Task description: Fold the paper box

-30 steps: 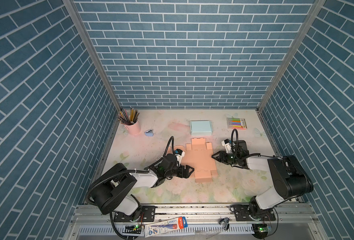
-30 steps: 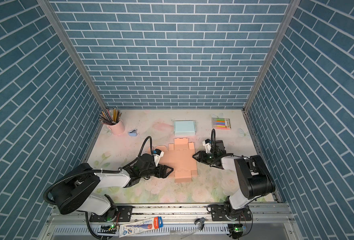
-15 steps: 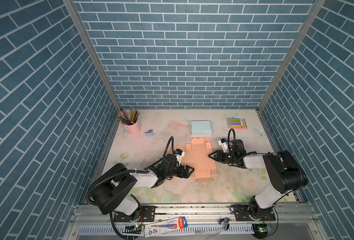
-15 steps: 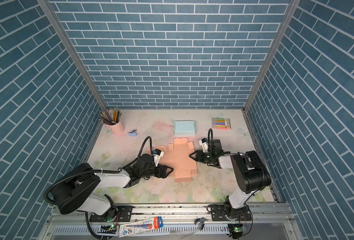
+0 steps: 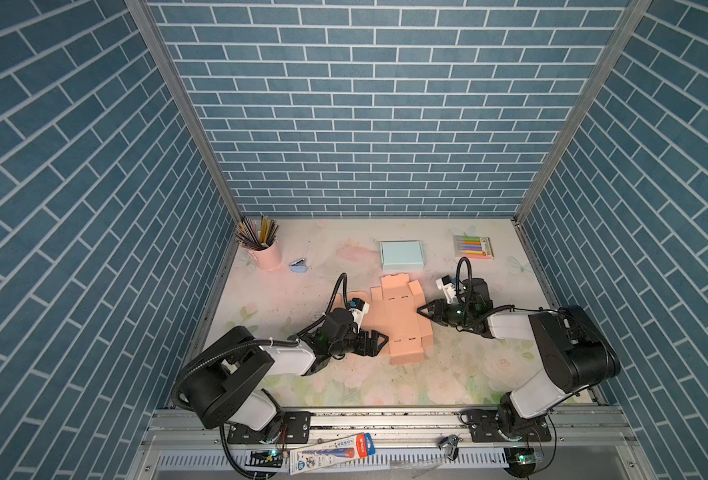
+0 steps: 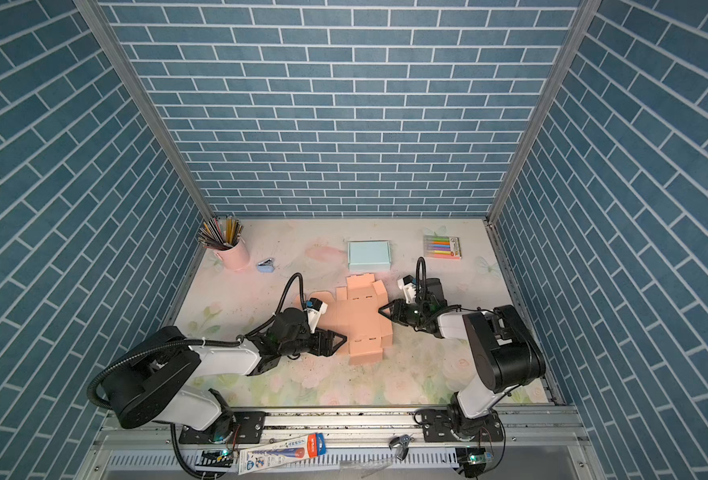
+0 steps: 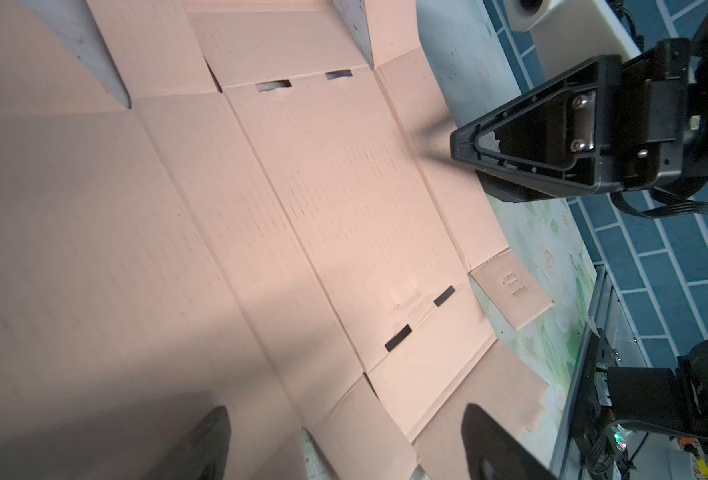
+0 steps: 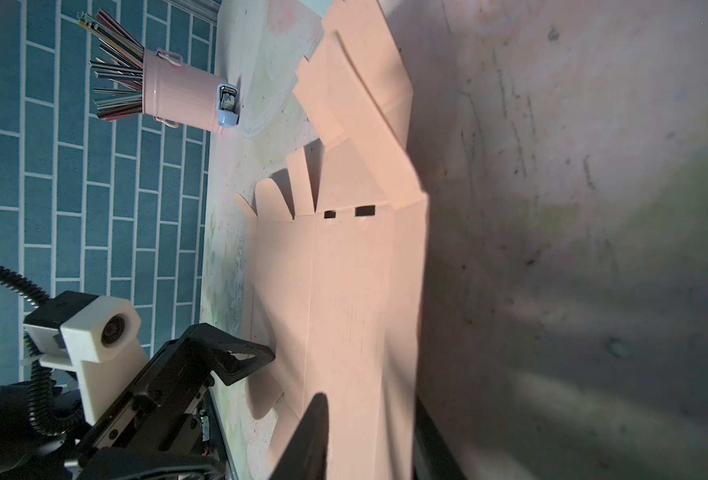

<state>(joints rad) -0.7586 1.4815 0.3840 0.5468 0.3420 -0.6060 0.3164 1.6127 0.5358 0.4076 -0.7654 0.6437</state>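
Both top views show the paper box [image 5: 400,320] [image 6: 360,322] lying unfolded on the flowery tabletop [image 5: 447,382]. It is pink card. Most of it lies flat, but the flap [image 8: 406,291] on the right arm's side is tipped up, as the right wrist view shows.

The left hand [image 5: 379,344] sits low at the edge of the paper box nearest its own arm. It is wide open and holds nothing. In the left wrist view its two dark fingertips [image 7: 213,436] stand over the card with a big gap between them.

The right hand [image 5: 422,311] is at the other edge of the paper box. One finger is over the card and the other is outside the raised flap, so the flap is between them. They do not pinch it yet.

Just behind the paper box lies a light blue box [image 5: 401,253]. Farther back stand a pink cup [image 5: 267,255] of pencils on the left arm's side and a marker pack [image 5: 473,247] on the right arm's side.
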